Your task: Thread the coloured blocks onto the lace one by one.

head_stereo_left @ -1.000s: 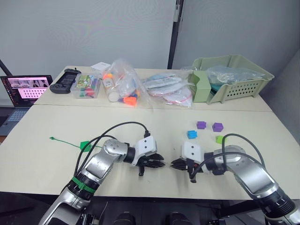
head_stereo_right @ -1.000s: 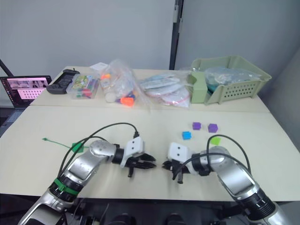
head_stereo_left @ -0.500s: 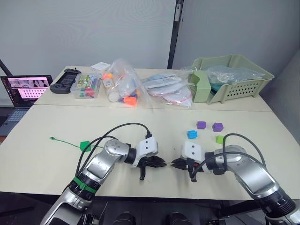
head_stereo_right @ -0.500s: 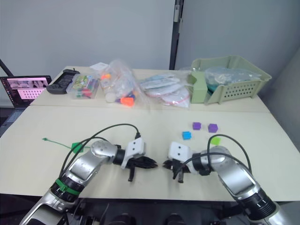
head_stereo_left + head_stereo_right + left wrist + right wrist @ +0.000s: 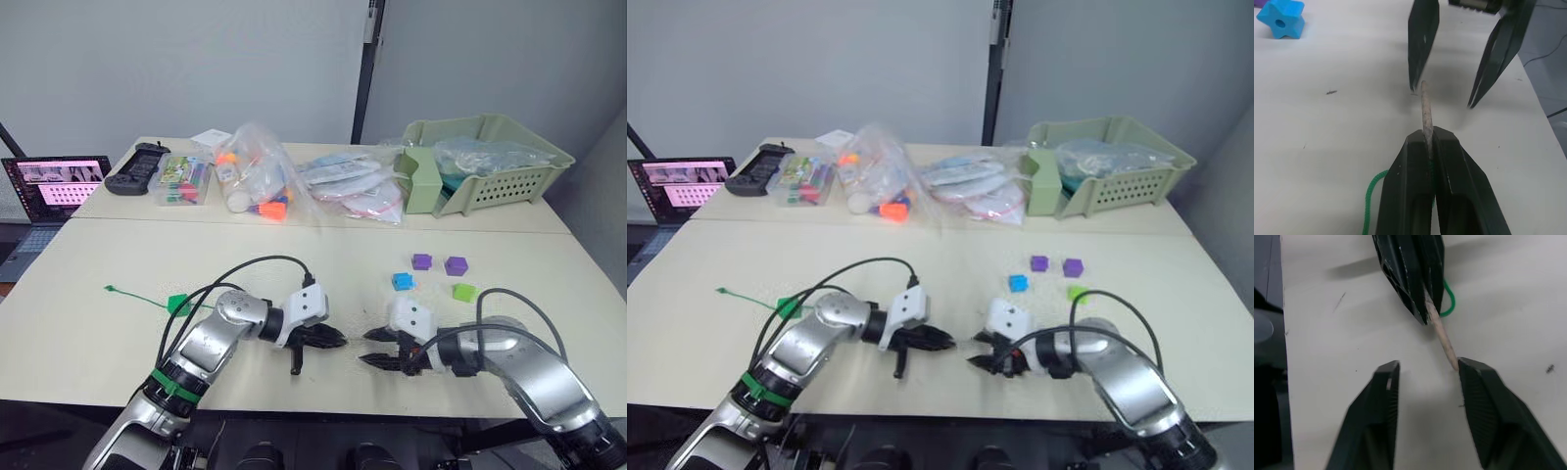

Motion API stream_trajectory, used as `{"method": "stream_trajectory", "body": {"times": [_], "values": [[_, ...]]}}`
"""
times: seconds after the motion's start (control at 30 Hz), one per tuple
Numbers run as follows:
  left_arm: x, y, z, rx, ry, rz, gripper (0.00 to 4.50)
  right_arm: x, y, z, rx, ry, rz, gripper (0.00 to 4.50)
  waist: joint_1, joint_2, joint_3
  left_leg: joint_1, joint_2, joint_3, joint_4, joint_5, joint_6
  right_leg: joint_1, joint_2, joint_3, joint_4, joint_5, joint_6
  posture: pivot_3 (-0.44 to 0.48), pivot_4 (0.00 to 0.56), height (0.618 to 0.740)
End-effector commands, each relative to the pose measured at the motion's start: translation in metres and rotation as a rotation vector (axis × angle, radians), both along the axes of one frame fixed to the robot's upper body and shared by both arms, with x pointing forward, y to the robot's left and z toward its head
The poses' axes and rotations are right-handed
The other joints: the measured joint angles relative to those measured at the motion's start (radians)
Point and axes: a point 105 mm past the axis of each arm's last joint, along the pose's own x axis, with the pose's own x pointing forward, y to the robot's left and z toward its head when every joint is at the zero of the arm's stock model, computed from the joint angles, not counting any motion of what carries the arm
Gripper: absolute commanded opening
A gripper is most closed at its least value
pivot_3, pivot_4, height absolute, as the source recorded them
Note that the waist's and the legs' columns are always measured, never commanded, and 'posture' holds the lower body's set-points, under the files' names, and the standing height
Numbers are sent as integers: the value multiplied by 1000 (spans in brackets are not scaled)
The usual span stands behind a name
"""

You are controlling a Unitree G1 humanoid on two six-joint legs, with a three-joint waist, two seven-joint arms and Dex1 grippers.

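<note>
My left gripper (image 5: 1428, 134) is shut on the lace's stiff pale tip (image 5: 1424, 105), which pokes out toward my right gripper (image 5: 1427, 364). The right gripper is open, and the tip touches the inside of one of its fingers (image 5: 1476, 391). Green lace (image 5: 142, 296) trails left across the table (image 5: 294, 255) to a knot (image 5: 108, 288), with a dark green block (image 5: 177, 305) on it. A blue block (image 5: 402, 282), two purple blocks (image 5: 421, 261) (image 5: 455, 265) and a light green block (image 5: 464, 292) lie loose beyond the right gripper.
At the back stand bagged craft items (image 5: 257, 186), flat plastic packets (image 5: 353, 186), a green basket (image 5: 485, 162), a clear box of markers (image 5: 181, 181) and a black controller (image 5: 135, 168). A laptop (image 5: 49, 196) sits off the far left.
My right gripper has opened and stayed about where it was. The left gripper has closed on the lace tip, roughly where it was.
</note>
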Motion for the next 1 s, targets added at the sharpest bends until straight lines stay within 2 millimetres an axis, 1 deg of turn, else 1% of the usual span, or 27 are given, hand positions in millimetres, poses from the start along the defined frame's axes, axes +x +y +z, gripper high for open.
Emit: {"method": "stream_trajectory", "body": {"times": [0.03,0.07,0.1,0.17,0.23,0.3,0.37,0.4,0.43,0.5,0.6,0.7,0.8,0.87,0.93,1.0], "values": [[2,4,13,-15,-47,-10,0,-6,-25,13,67,-29,-169,3363,3,0,0,-1,0,0,0,0,0,0,0,0,-1,0,0,0,150,740],[1,6,14,-13,-49,-9,0,-8,-31,14,93,-32,-223,3816,3,0,0,0,0,0,0,0,0,0,0,0,-1,0,0,0,150,740],[1,7,14,-11,-50,-8,0,-9,-38,16,117,-40,-283,4024,3,0,0,-1,0,0,0,0,0,0,0,0,-1,0,0,0,150,740],[1,10,14,-6,-52,-5,0,-7,-60,15,163,-81,-477,4024,2,0,0,0,0,0,0,0,0,0,0,0,-1,0,0,0,150,740],[2,13,14,-2,-52,1,0,-9,-76,11,191,-109,-633,4024,1,0,0,0,1,0,-1,0,0,0,0,0,-1,0,0,0,150,740],[2,14,14,1,-51,5,0,-10,-83,10,203,-138,-720,4024,-2,0,0,0,1,0,-1,0,0,0,0,0,-1,0,0,0,150,740],[2,17,12,5,-49,12,0,-7,-94,6,208,-204,-918,4024,-6,1,0,0,1,1,-1,0,0,0,1,0,-1,0,0,0,150,740],[2,18,12,6,-48,15,0,-4,-99,3,211,-237,-1025,4024,-7,1,0,0,1,1,-1,0,0,0,1,0,-1,0,0,0,150,740],[2,18,11,7,-47,17,0,-2,-101,2,212,-256,-1090,4024,-9,1,0,1,1,1,-2,0,0,0,1,1,-1,0,0,0,150,740],[2,18,11,6,-47,19,0,9,-102,2,235,-308,-1208,4024,-12,2,-1,1,2,1,-3,0,0,-2,1,2,0,0,-1,0,150,740],[1,18,10,6,-46,21,0,23,-104,2,252,-350,-1310,4024,-11,2,-1,2,1,2,-3,0,0,-2,0,3,0,0,0,0,150,740],[1,20,9,9,-48,22,0,45,-113,1,251,-396,-1389,4024,-11,2,-1,2,1,2,-4,0,0,-1,0,2,-1,0,0,0,150,740],[2,21,9,10,-50,23,0,58,-117,-3,247,-406,-1405,4024,-7,2,-1,1,1,3,-4,0,0,-1,0,2,-2,0,-1,0,150,740],[3,22,9,11,-52,25,0,69,-124,-7,219,-420,-1433,4024,-9,3,-1,1,1,3,-7,0,0,-1,0,2,-4,0,-1,0,150,740],[3,21,9,12,-53,26,0,82,-127,-10,212,-418,-1436,4024,-12,3,-1,1,0,3,-7,0,0,-1,-1,2,-4,0,-1,0,150,740],[2,21,9,13,-53,25,0,89,-133,-14,209,-415,-1456,4024,-15,3,-1,2,0,3,-8,0,0,-1,0,2,-4,0,-1,0,150,740]]}}
